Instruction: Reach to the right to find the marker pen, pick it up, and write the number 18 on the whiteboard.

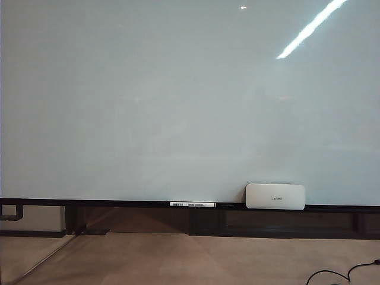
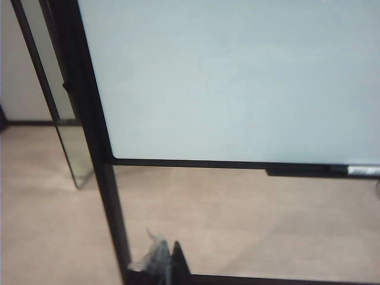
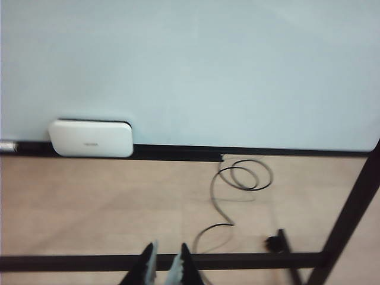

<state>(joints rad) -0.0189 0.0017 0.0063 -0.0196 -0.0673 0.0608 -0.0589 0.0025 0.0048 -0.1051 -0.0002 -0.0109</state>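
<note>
You face the whiteboard [image 1: 178,101], glossy and pale blue-white, blank, with a bright light streak reflected near its upper right and a thin black rail along its lower edge. On that rail is a slim white printed label [image 1: 192,204], and just right of it sits the eraser [image 1: 275,196], a white rounded rectangle resting against the board. Your left gripper [image 2: 161,261] hangs low beside the board's black stand, jaws almost together, holding nothing. Your right gripper [image 3: 165,266] hovers over the beige floor, jaws slightly parted and empty. A black cable [image 3: 237,184] coils on the floor nearby.
</note>
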